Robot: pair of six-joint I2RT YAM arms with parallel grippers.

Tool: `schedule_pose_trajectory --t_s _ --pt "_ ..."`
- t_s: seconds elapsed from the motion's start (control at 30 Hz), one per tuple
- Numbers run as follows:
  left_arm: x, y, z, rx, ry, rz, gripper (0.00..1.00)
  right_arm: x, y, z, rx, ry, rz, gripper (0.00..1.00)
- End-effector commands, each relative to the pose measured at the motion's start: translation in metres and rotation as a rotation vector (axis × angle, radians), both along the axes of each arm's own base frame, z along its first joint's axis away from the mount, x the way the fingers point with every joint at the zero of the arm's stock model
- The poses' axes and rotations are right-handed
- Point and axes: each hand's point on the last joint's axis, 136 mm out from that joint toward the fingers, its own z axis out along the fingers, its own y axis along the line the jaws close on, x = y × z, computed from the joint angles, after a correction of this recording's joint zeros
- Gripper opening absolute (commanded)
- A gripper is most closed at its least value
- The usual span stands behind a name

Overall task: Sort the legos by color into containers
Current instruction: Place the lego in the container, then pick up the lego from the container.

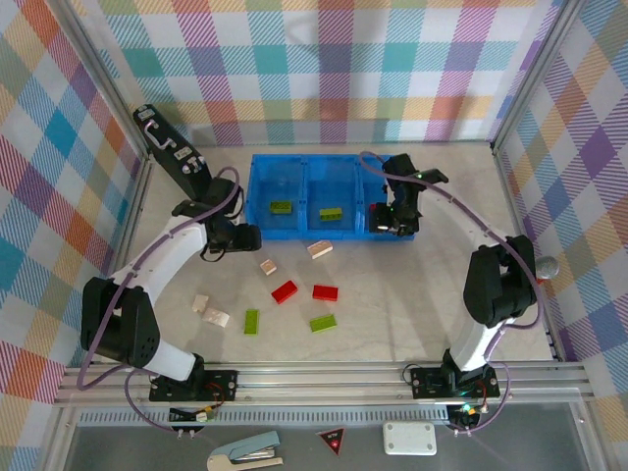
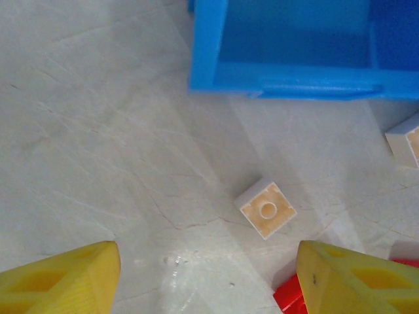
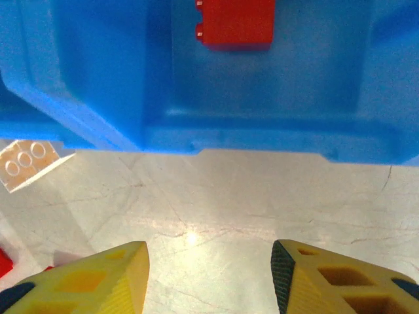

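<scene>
Both the left gripper (image 2: 208, 278) and right gripper (image 3: 209, 271) are held apart and empty; the diagonally turned cream brick (image 2: 267, 209) could get squirted out if clamped by its corners.

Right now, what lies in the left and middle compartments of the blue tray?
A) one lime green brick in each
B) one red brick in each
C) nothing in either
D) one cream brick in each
A: in the top view, one lime green brick lies in the left compartment and another lime green brick lies in the middle compartment.
</scene>
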Motion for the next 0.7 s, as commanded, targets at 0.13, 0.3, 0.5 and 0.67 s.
schedule_pose_trajectory --t_s 0.13,0.3,0.5,0.67 --pt "-0.014 -0.005 -0.019 0.033 0.042 0.125 0.71 -0.016 -0.001 0.005 0.018 -0.012 -0.019 0.53" --pt "-0.008 -0.016 -0.032 0.031 0.057 0.141 0.70 -0.022 -0.003 0.006 0.020 -0.012 -0.023 0.53" --pt "-0.004 -0.028 -0.042 0.031 0.077 0.132 0.70 -0.025 -0.002 0.008 0.025 -0.013 -0.025 0.53" --pt "-0.003 -0.033 -0.050 0.035 0.089 0.128 0.70 -0.026 0.000 0.010 0.026 -0.016 -0.021 0.53"
